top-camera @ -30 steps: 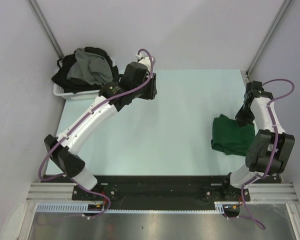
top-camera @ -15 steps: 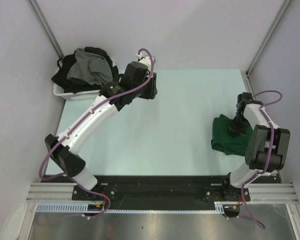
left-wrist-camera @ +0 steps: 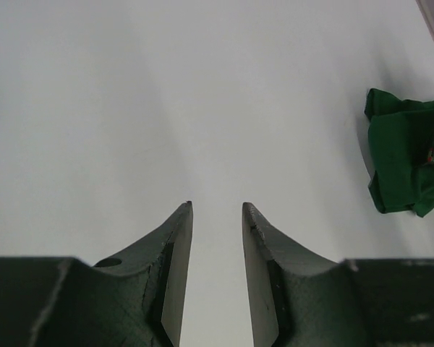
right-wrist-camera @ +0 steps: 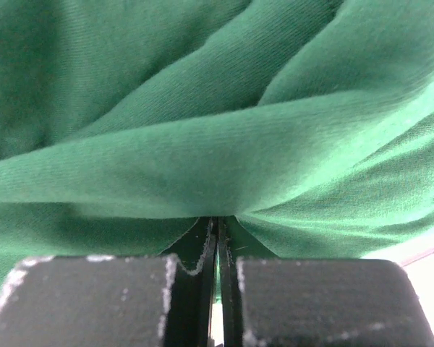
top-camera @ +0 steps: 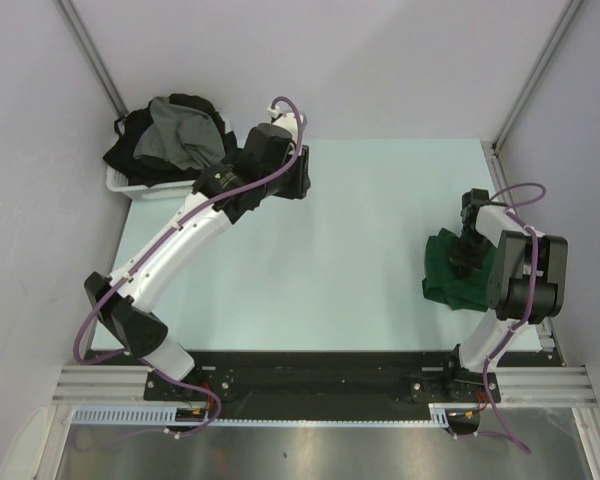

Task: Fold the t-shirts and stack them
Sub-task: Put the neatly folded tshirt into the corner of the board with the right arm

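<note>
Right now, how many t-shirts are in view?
3 told apart: the dark green t-shirt on the table's right, under the right gripper; the grey t-shirt topping the basket heap; black fabric beneath, possibly several shirts.

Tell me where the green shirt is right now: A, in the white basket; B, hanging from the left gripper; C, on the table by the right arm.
C: the green shirt lies bunched on the table, with the right gripper closed against it.
</note>
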Tool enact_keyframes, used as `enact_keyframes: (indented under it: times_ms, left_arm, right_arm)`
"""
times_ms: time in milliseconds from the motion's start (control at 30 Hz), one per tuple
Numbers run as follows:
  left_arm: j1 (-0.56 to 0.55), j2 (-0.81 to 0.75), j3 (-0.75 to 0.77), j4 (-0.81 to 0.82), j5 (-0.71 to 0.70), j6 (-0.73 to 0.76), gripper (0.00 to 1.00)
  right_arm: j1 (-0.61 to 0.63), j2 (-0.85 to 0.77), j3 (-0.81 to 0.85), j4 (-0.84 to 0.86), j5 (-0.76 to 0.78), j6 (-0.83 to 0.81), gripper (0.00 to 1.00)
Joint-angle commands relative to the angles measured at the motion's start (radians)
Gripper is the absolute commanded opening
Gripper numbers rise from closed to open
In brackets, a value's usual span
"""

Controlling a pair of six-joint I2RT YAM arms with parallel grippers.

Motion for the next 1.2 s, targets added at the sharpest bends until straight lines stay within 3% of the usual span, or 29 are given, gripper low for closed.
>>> enact_keyframes:
  times_ms: [0, 533, 1167]
  left_arm:
    - [0.007, -0.053, 0.030, 0.002, -0.018, 0.017, 0.40]
    - [0.007, -0.016, 0.057, 0.012, 0.000, 0.008, 0.39]
    - [0.007, -0.035, 0.021, 0.002, -0.015, 0.022, 0.40]
  right_arm:
    - [-0.073, 0.082, -0.057, 0.162, 0.064, -0.003, 0.00]
    - [-0.154, 0.039, -0.087, 0.119, 0.137, 0.005, 0.00]
    - [-0.200, 0.081, -0.069, 0.214, 0.248, -0.082, 0.00]
